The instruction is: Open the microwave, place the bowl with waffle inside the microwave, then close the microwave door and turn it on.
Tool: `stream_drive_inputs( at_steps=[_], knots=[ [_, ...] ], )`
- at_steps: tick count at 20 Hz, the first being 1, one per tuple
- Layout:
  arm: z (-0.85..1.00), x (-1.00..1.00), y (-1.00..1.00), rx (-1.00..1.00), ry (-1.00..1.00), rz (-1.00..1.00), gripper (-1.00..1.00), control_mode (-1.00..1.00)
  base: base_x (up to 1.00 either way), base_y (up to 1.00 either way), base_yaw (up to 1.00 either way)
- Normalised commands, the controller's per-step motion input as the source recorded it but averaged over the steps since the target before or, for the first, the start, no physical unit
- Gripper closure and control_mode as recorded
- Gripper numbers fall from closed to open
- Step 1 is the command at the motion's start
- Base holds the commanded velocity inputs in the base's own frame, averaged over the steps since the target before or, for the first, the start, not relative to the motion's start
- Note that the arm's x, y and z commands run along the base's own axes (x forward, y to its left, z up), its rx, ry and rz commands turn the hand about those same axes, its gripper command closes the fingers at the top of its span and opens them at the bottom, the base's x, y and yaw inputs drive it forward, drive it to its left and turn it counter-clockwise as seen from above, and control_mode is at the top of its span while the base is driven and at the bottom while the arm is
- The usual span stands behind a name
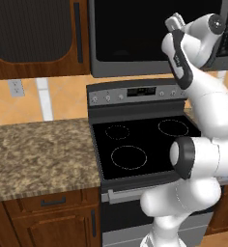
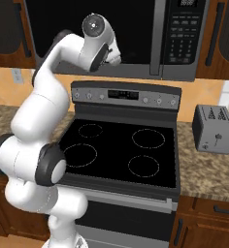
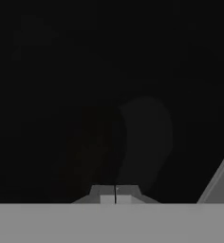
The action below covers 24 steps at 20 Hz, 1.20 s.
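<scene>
Arm raised high, gripper (image 3: 115,195) pressed close to the microwave door (image 2: 94,34), fingertips together, holding nothing; seemingly there after pushing the door shut, with the control panel next; microwave (image 1: 157,36) above the stove (image 2: 121,150), door shut

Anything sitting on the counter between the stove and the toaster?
No. In the right base view the counter between the stove and the toaster is bare granite; the toaster stands just past the stove's right edge.

Stove (image 2: 121,150), toaster (image 2: 214,129), granite counter (image 1: 38,154)
</scene>
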Motion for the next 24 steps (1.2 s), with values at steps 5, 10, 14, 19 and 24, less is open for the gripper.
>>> stream_drive_inputs(
  at_steps=[5, 10, 14, 19, 24],
  knots=[
    [-0.22, -0.32, -0.28, 0.01, -0.14, 0.05, 1.00, -1.00, 0.00, 0.00, 0.00],
    [-0.26, -1.00, -0.42, 0.02, -0.37, 0.01, 1.00, -1.00, 0.00, 0.00, 0.00],
    [-0.21, -0.91, -0.64, 0.14, -0.04, -0.01, 1.00, -1.00, 0.00, 0.00, 0.00],
    [-0.06, -0.24, -0.59, 0.12, 0.00, -0.01, 1.00, -1.00, 0.00, 0.00, 0.00],
    [-0.06, -0.04, -0.45, 0.08, 0.00, 0.00, 1.00, -1.00, 0.00, 0.00, 0.00]
  ],
)
